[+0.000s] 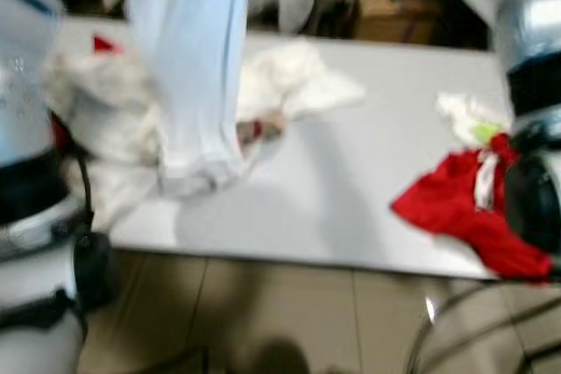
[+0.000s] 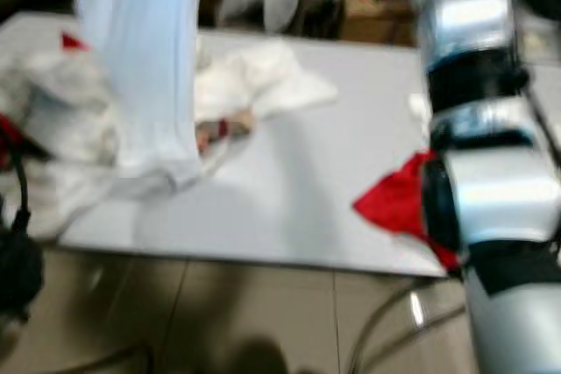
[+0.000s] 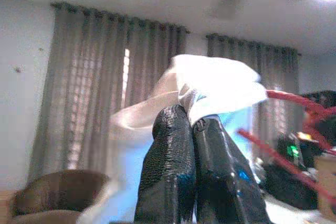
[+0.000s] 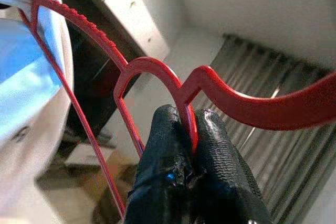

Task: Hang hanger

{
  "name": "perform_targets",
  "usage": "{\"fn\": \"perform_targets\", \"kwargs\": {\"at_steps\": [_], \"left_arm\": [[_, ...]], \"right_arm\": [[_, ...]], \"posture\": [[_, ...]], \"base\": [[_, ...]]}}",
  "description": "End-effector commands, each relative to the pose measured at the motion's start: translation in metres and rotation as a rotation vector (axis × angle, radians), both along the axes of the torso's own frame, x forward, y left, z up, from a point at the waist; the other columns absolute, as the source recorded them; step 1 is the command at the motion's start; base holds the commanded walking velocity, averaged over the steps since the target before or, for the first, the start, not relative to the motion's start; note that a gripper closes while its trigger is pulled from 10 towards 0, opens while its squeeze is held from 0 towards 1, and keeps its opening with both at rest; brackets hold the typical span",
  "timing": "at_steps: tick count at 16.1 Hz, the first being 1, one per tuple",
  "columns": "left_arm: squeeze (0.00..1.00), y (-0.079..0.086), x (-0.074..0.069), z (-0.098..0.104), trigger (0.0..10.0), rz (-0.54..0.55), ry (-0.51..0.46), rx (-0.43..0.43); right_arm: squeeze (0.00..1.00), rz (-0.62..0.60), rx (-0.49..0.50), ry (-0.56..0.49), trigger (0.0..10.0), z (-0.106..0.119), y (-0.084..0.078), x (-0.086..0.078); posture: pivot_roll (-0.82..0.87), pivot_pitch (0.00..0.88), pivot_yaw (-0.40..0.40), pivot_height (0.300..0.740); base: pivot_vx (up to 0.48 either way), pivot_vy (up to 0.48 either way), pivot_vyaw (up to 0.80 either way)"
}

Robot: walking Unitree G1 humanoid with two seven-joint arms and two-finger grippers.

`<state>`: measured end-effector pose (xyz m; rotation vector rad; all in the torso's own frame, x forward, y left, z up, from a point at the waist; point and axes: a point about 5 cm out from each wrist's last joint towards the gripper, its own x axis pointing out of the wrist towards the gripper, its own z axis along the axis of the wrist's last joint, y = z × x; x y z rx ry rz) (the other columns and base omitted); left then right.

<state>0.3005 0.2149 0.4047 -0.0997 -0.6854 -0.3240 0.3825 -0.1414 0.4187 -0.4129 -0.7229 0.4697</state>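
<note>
A long light-blue garment [image 1: 188,67] hangs from above the frame down over the white table [image 1: 351,199], its hem in the air near a pile of white clothes. In the left wrist view my left gripper [image 3: 191,116] is shut on a pale fold of this garment [image 3: 220,85], with the red hanger [image 3: 286,100] just beside it. In the right wrist view my right gripper [image 4: 189,116] is shut on the red plastic hanger [image 4: 152,66] at the base of its hook. The garment [image 4: 21,93] drapes over the hanger's shoulder. Both arms are raised high.
A heap of white clothes [image 1: 105,120] covers the table's left part. A red garment [image 1: 465,208] and a small white cloth [image 1: 469,116] lie at its right end. Curved dark cables hang in front of the tiled floor at the lower right. Clutter sits behind the table.
</note>
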Motion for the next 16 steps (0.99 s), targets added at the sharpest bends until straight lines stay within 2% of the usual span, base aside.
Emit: {"fn": "perform_targets", "kwargs": {"at_steps": [1,3,4,5,6,9,10,11,12,14,15,16], "left_arm": [[0.0,0.014,0.0,-0.007,10.0,0.06,0.022,-0.036],[0.0,0.014,0.003,-0.023,10.0,0.093,0.073,-0.028],[0.0,0.012,0.007,-0.037,10.0,0.122,0.117,-0.007],[0.0,0.011,0.013,-0.06,10.0,0.166,0.19,0.017],[0.0,0.009,0.018,-0.096,10.0,0.229,0.309,0.094],[0.0,0.006,0.013,-0.168,10.0,0.267,0.554,0.243],[0.0,0.007,0.011,-0.183,10.0,0.285,0.616,0.297],[0.0,0.012,0.006,-0.206,10.0,0.333,0.699,0.439],[0.0,0.017,0.001,-0.22,10.0,0.341,0.774,0.497],[0.0,0.022,-0.007,-0.239,10.0,0.336,0.868,0.592],[0.0,0.032,-0.013,-0.252,10.0,0.357,0.914,0.678],[0.0,0.035,-0.014,-0.256,10.0,0.358,0.924,0.697]], "right_arm": [[0.0,0.023,-0.082,0.063,10.0,-0.028,0.015,0.01],[0.0,0.027,-0.217,0.137,10.0,-0.073,0.024,0.018],[0.0,0.055,-0.287,0.198,10.0,-0.104,0.028,0.019],[0.0,0.098,-0.368,0.272,10.0,-0.142,0.031,0.016],[0.0,0.176,-0.413,0.335,10.0,-0.17,0.031,0.008],[0.0,0.368,-0.478,0.427,10.0,-0.206,0.028,-0.016],[0.0,0.41,-0.492,0.446,10.0,-0.211,0.025,-0.024],[0.0,0.481,-0.5,0.481,10.0,-0.216,0.02,-0.039],[0.0,0.529,-0.516,0.509,10.0,-0.22,0.014,-0.053],[0.0,0.547,-0.549,0.537,10.0,-0.223,0.005,-0.068],[0.0,0.569,-0.577,0.576,10.0,-0.225,-0.004,-0.084],[0.0,0.579,-0.592,0.591,10.0,-0.225,-0.006,-0.09]], "posture": [[-0.08,0.0,-0.027,0.74],[-0.07,0.0,-0.03,0.74],[-0.07,0.0,-0.032,0.74],[-0.07,0.0,-0.032,0.74],[-0.08,0.0,-0.028,0.74],[-0.09,0.0,-0.016,0.74],[-0.09,0.0,-0.014,0.74],[-0.1,0.0,-0.007,0.74],[-0.1,0.0,0.001,0.74],[-0.11,0.0,0.008,0.74],[-0.11,0.0,0.009,0.74],[-0.11,0.0,0.013,0.74]], "base": [[0.364,0.0,0.0],[0.358,0.0,0.0],[0.352,0.0,0.0],[0.341,0.0,0.0],[0.3,0.0,0.0],[0.087,0.0,0.0],[0.0,0.0,0.0],[0.0,0.0,0.0],[0.0,0.0,0.0],[0.0,0.0,0.0],[0.0,0.0,0.0],[0.0,0.0,0.0]]}}
